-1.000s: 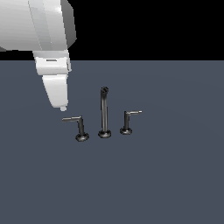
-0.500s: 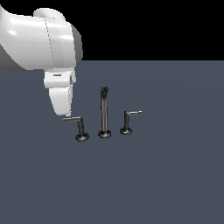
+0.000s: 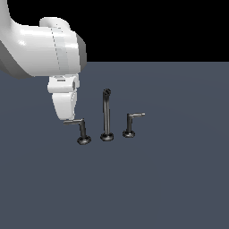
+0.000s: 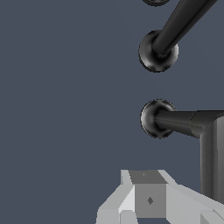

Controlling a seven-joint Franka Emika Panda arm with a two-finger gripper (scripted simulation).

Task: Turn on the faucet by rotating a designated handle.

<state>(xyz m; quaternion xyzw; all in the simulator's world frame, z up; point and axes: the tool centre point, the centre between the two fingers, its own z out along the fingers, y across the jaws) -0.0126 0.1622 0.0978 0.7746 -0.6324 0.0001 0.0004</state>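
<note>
The faucet is a dark three-piece set on the grey floor, with a tall upright spout (image 3: 106, 117) in the middle. The larger L-shaped handle (image 3: 81, 129) stands at the exterior view's left, its lever pointing left. My gripper (image 3: 66, 117) hangs with its fingers together, the tips right at the free end of that lever, gripping nothing. In the wrist view the gripper (image 4: 148, 186) sits beside the handle's lever (image 4: 213, 166); the handle's round base (image 4: 154, 119) and the spout's base (image 4: 157, 52) lie beyond.
The smaller L-shaped handle (image 3: 130, 123) stands at the exterior view's right of the spout, its lever pointing right. The flat dark grey floor (image 3: 170, 179) spreads all round. The bulky white arm (image 3: 44, 49) looms above the left handle.
The arm has swung toward the exterior view's right and lowered. The fingertips have come down from above the lever's end to level with it. The handle has not visibly turned.
</note>
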